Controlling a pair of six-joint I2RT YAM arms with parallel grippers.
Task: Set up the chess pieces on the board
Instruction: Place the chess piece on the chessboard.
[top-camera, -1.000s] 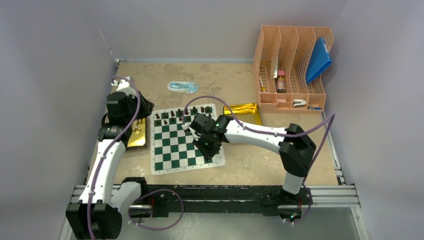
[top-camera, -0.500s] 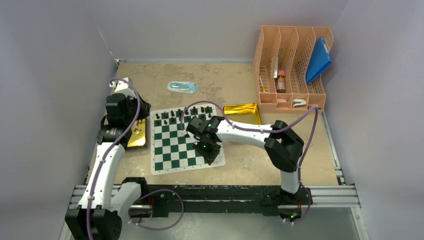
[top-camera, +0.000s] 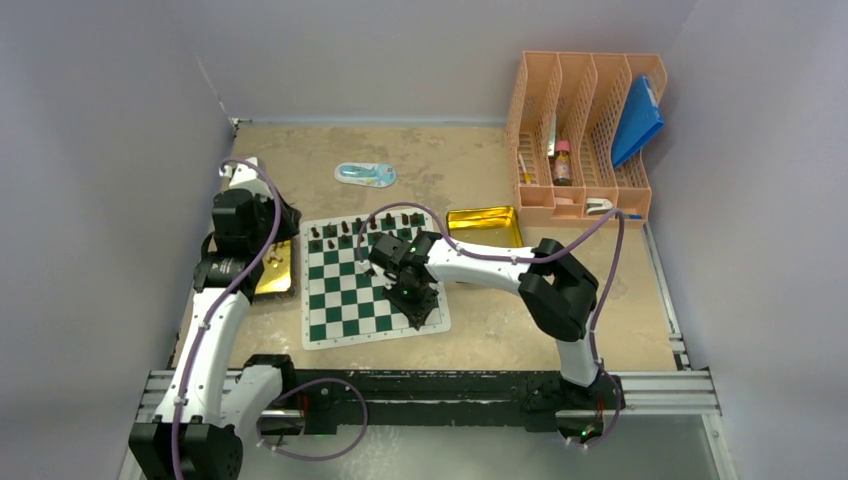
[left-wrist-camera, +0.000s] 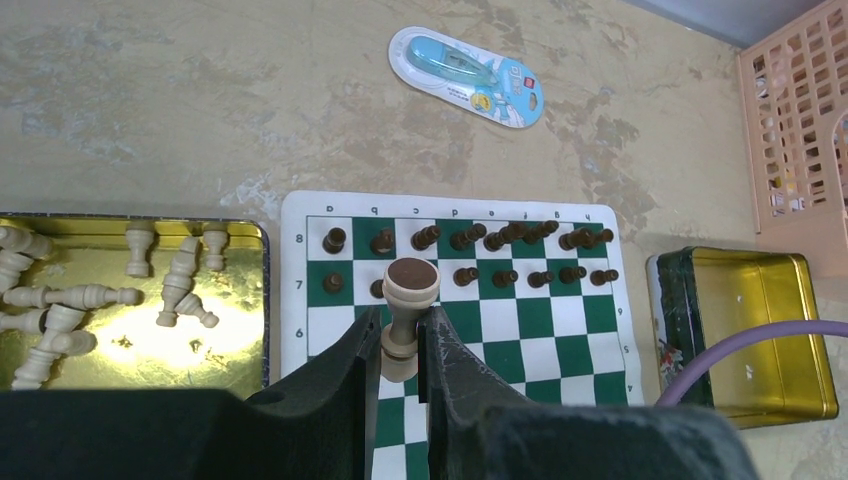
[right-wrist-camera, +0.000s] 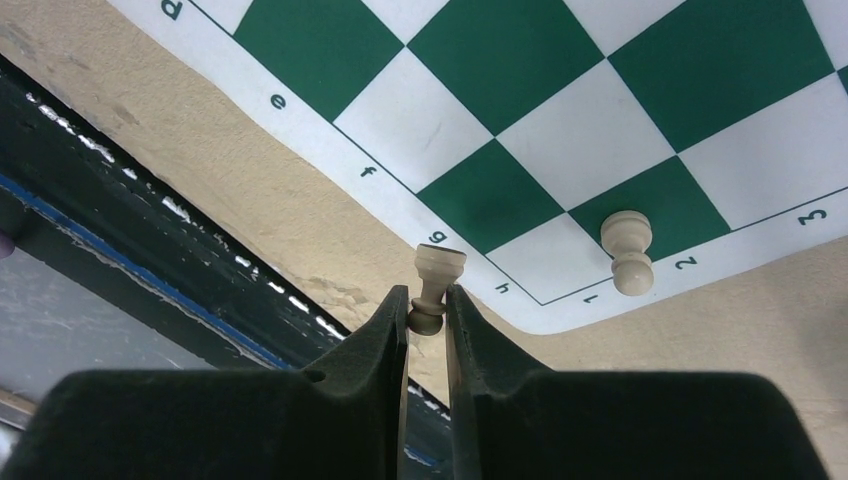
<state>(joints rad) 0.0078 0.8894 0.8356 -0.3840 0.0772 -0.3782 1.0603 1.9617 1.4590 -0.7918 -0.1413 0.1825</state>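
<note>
The green-and-white board (top-camera: 350, 300) lies between the arms. Dark chess pieces (left-wrist-camera: 500, 245) fill its two far rows. My left gripper (left-wrist-camera: 398, 325) hangs above the board's left part, shut on a cream piece (left-wrist-camera: 411, 285) whose brown felt base faces the camera. My right gripper (right-wrist-camera: 427, 300) is at the board's near right corner (top-camera: 420, 305), shut on a cream pawn (right-wrist-camera: 437, 270) held by its head, over the white border by the letter g. Another cream pawn (right-wrist-camera: 629, 250) stands on the green square next to the corner square.
A gold tray (left-wrist-camera: 130, 340) left of the board holds several loose cream pieces. Right of the board (left-wrist-camera: 520, 350) is a second gold tray (top-camera: 485, 225). A pink file rack (top-camera: 585, 130) stands at the back right, and a blue packet (top-camera: 365, 174) lies behind the board.
The right arm has folded its elbow inward, and its gripper has come down slightly over the board's near right corner. The left arm has barely moved.
</note>
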